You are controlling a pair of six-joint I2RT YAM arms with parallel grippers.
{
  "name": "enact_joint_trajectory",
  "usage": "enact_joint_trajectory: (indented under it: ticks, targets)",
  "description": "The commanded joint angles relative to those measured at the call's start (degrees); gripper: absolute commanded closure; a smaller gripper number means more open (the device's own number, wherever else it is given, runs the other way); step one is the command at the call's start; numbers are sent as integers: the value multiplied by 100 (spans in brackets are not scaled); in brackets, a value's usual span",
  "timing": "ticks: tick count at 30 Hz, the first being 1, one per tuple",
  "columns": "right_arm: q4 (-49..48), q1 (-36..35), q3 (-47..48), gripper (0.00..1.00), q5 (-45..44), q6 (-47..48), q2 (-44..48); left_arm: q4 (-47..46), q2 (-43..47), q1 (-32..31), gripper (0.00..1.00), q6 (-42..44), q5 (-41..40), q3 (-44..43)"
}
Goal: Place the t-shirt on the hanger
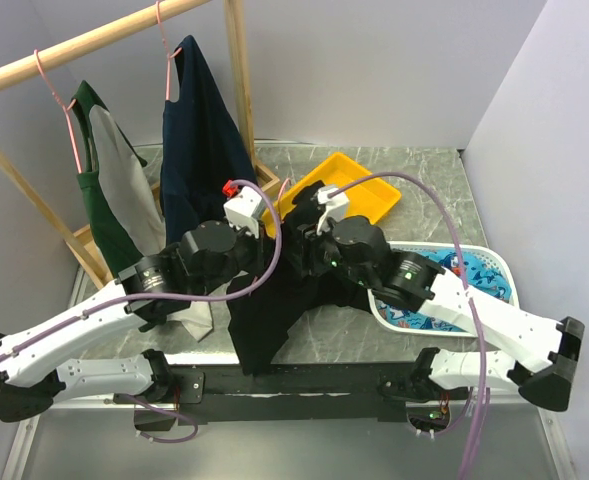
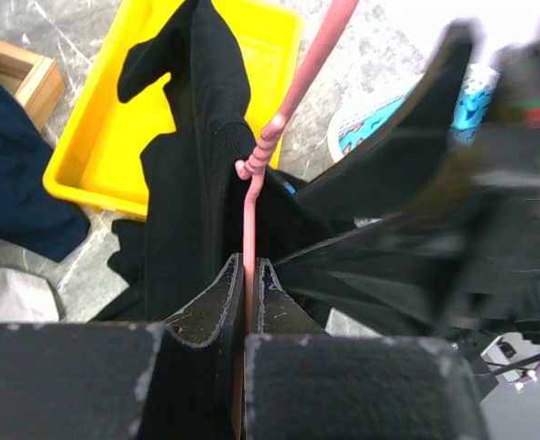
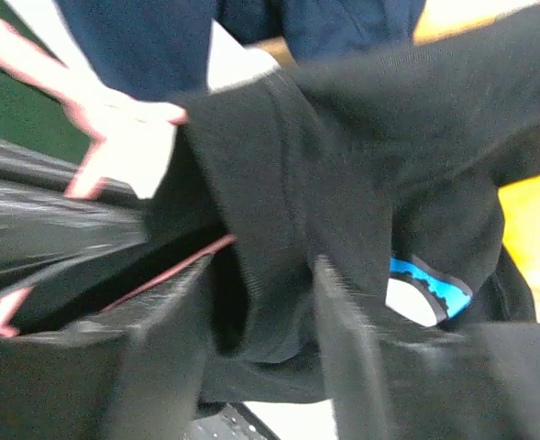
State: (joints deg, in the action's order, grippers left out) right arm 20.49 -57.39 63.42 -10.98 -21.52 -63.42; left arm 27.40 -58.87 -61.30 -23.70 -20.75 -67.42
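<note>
Top external view: both arms lean in over the grey marbled table point(image 1: 434, 170) and meet near its middle; the black t-shirt point(image 1: 264, 320) hangs between them in a dark bunch, its lower part draped down toward the table's near edge; behind the arms lies a yellow tray point(image 1: 364, 200), and to the right a white-rimmed tray with a blue pattern point(image 1: 494, 262); at the back left a wooden rack point(image 1: 94, 40) carries a navy shirt point(image 1: 199, 140) and a green-and-grey shirt point(image 1: 109, 170).

Left wrist view: the left gripper point(image 2: 248, 275) has its fingers point(image 2: 219, 302) pressed together on the thin pink wire of the hanger point(image 2: 260, 151), pinching it just below the twisted neck; the hook runs up and away past the yellow tray; black cloth of the t-shirt hangs against the wire on the left side and spreads out below it; the other arm shows as a dark blur on the right.

Right wrist view: the right gripper point(image 3: 265, 266) holds its fingers point(image 3: 343, 330) spread, one on each side of a rolled fold of the t-shirt; the cloth sits in the gap but is not squeezed; a stretch of pink wire shows beside the left finger, partly under the cloth; whether the wire lies inside the shirt cannot be told.
</note>
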Motion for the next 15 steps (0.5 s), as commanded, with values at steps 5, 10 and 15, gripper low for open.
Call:
enact_joint_trajectory:
  ticks: [5,10,15]
  targets:
    - [666,226,1082,88,-958,60,-250,54,-45,21,99,-38,370,-606]
    - [1148,1141,2173,96,-388,174,-355,275,-133,21,99,50,800,-738]
    - [1580,1616,3167,100,-115,376,-969,293,-19,13,99,59,1029,-895]
